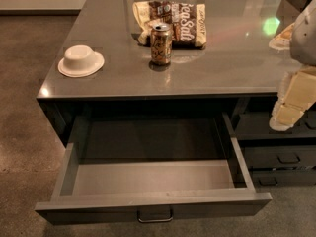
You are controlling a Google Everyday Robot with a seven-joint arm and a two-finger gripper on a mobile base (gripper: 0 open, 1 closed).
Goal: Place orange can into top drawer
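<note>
Orange can (161,43) stands upright on the countertop (222,63), upper centre of frame, just in front of the snack bag (185,16); can't tell if they touch. The can is a slim cylinder with a brownish-orange body, pale lettering and a silver top. The countertop is glossy grey and mirrors its base.

Top drawer (89,209) is pulled open across the bottom of frame: wide, shallow, matte dark grey metal, flat front, small silver handle (155,216) centred. Its rear is lost in shadow under the counter edge.

Gripper (286,110) is at the right edge, mid-height, well apart from the can: blocky cream segments, partly cut off. The claw is released.

White bowl (81,60), smooth and rounded, sits upside down at upper left. Narrower drawers (289,158) at lower right are dim.
</note>
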